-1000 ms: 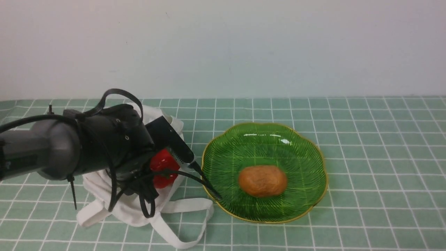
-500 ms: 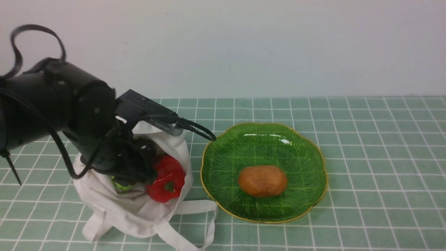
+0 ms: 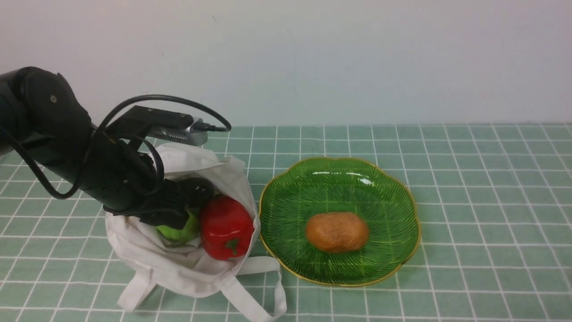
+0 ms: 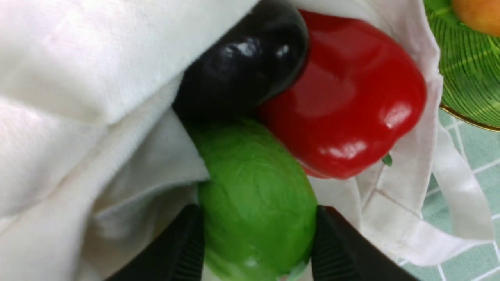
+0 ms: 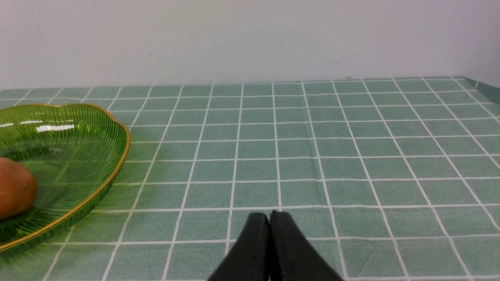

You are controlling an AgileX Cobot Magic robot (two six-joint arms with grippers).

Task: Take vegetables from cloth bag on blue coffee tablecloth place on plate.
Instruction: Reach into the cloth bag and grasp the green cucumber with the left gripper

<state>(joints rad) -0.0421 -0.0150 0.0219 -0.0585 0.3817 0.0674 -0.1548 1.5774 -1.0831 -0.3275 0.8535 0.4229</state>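
The off-white cloth bag (image 3: 178, 264) lies open on the teal checked tablecloth (image 3: 469, 201), left of the green glass plate (image 3: 290, 192). In its mouth lie the red bell pepper (image 3: 225, 228), the light green cucumber-like vegetable (image 3: 181, 232) and, in the left wrist view, the dark eggplant (image 4: 246, 66) left of the pepper (image 4: 343, 109). My left gripper (image 3: 178, 219) reaches into the bag. In the left wrist view its jaws (image 4: 258, 210) press on both sides of the green vegetable (image 4: 254, 175). My right gripper (image 5: 269, 218) is shut and empty over bare cloth, out of the front view.
A brown potato-like piece (image 3: 337, 232) lies in the plate's front half. The bag's strap handles (image 3: 263, 299) trail toward the front edge. A pale wall stands behind the table. The plate's gold rim (image 5: 117, 156) is left of my right gripper.
My left arm has risen a little and turned its wrist. The bag's mouth has opened wider, and the pepper and green vegetable now show.
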